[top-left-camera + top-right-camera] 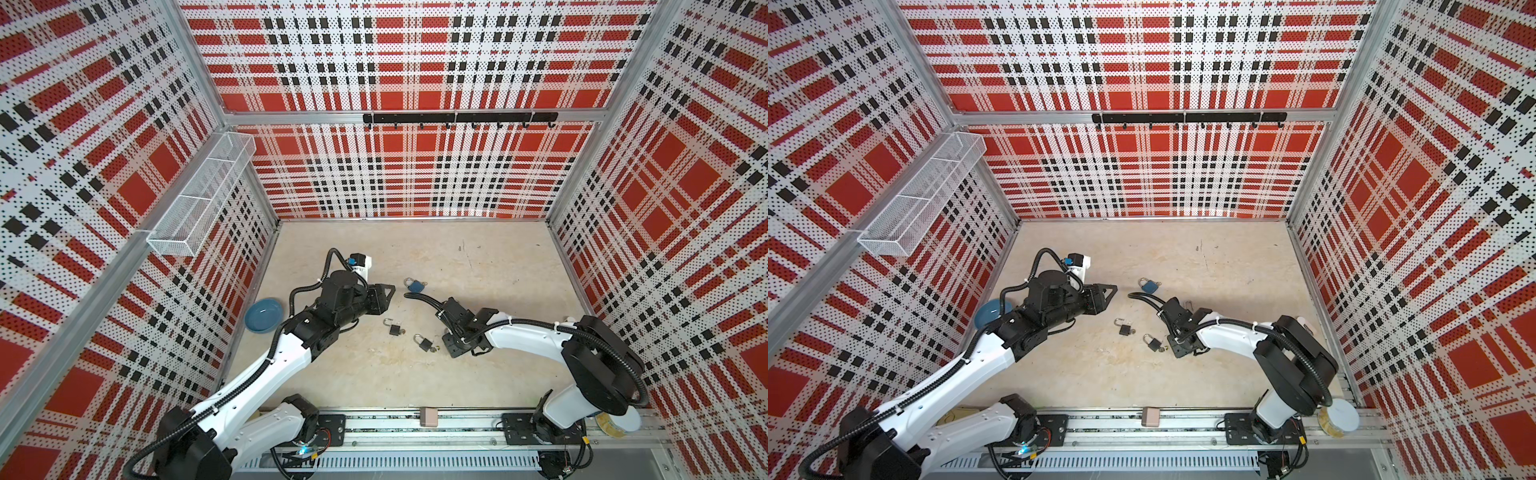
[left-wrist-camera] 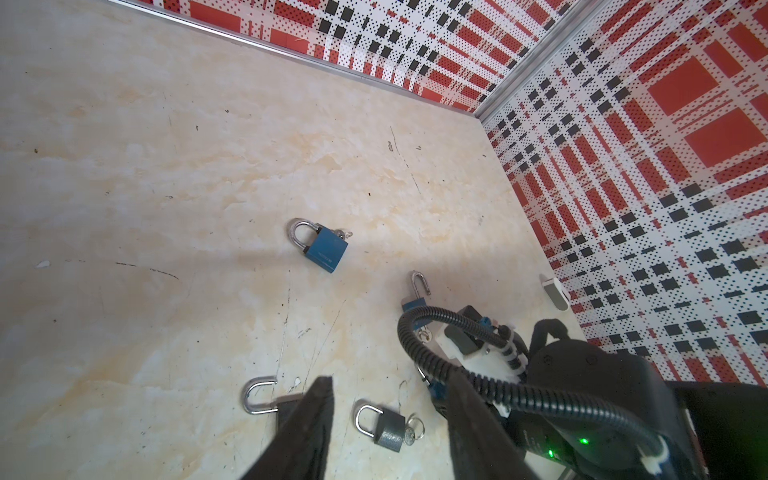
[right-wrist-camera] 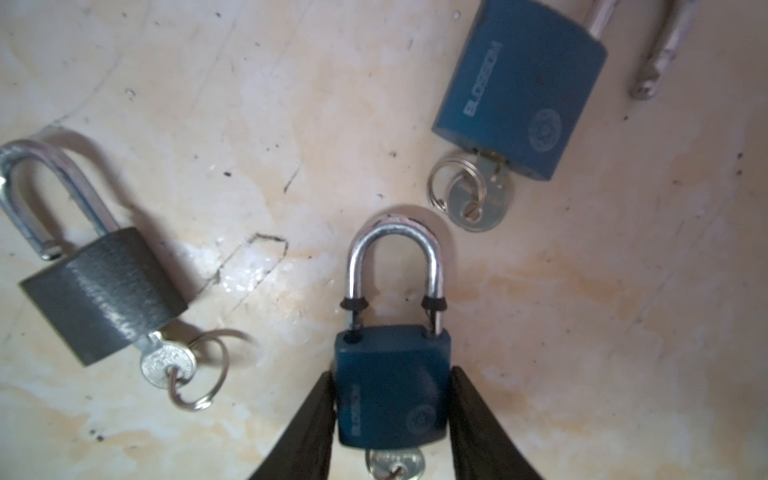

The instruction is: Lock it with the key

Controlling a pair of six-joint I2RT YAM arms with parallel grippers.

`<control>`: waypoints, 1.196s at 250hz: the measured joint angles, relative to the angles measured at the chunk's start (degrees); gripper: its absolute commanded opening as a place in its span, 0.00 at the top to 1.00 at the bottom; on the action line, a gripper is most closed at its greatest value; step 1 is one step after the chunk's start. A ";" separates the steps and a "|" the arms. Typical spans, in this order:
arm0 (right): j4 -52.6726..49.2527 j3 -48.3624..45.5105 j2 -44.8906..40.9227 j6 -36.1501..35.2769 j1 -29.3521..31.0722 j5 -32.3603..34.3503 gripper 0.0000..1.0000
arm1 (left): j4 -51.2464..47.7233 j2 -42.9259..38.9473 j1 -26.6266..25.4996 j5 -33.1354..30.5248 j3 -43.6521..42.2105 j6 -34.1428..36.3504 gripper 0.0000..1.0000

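— Well, where did things stand?
— The dark blue padlock [image 3: 390,390] sat between the right gripper's open fingers near mid-bench, with its key [image 3: 392,463] below. The left gripper [image 2: 390,382] hung half open and empty.
— Advice?
— Its shackle [image 3: 395,232] seemed unseated, though the view was blurred. I'd press squarely, then turn the key. The beige bench [image 1: 498,270] was scuffed, the walls [image 1: 415,166] red plaid.

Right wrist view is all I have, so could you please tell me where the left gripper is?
Observer: The left gripper hovers over the table, jaws apart and empty.
Operator: Thank you. Is there any padlock that I cannot see?
Observer: Yes, a blue padlock lies just beyond the left gripper's tips, its shackle looking closed.
Operator: Anything else?
Observer: A blue bowl sits at the table's left edge.
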 measured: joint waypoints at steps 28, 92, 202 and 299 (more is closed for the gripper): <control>0.04 0.63 0.63 0.00 0.02 -0.02 0.55 | 0.00 0.00 0.02 0.02 0.00 0.00 0.52; 0.07 1.42 1.44 0.37 0.33 0.13 0.78 | 0.00 -0.22 0.33 0.04 -0.02 0.00 0.52; -2.34 3.15 -5.62 -0.57 0.72 -1.70 0.86 | -0.57 -0.22 0.37 2.71 -0.57 0.00 0.54; -3.91 11.47 -13.64 -3.74 1.36 -7.76 0.86 | 1.18 0.57 -2.03 11.06 -3.10 -1.16 0.51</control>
